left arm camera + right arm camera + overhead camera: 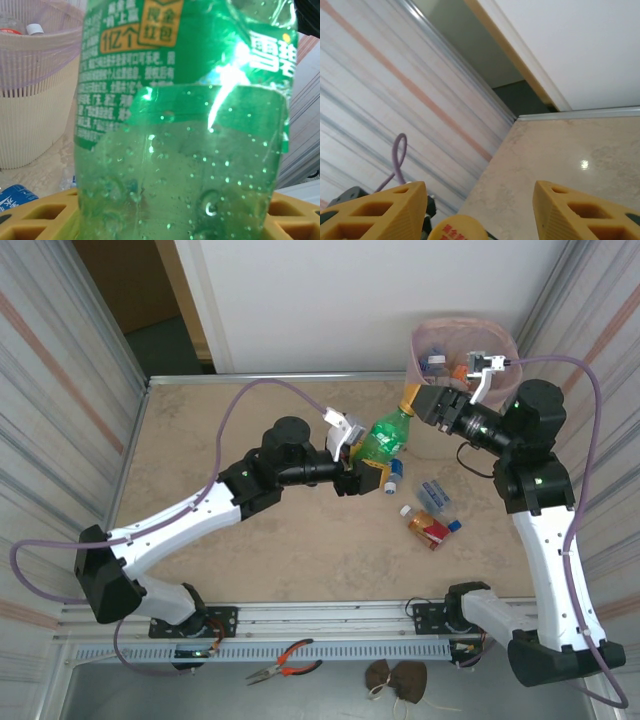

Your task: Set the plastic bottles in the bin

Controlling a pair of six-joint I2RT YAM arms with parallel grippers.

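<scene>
Green bottle (180, 165) is labelled "雪碧" and "1亿个".

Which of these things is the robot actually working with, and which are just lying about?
Part of the job:
green bottle, held up off the table
blue-label bottle
red-label bottle
pink bin

Just lying about:
pliers
brown object

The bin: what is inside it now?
Inside the bin lie a few bottles; the left wrist view shows a white cap and a red label. The right arm covers its near part, so their count is unsure.
</scene>
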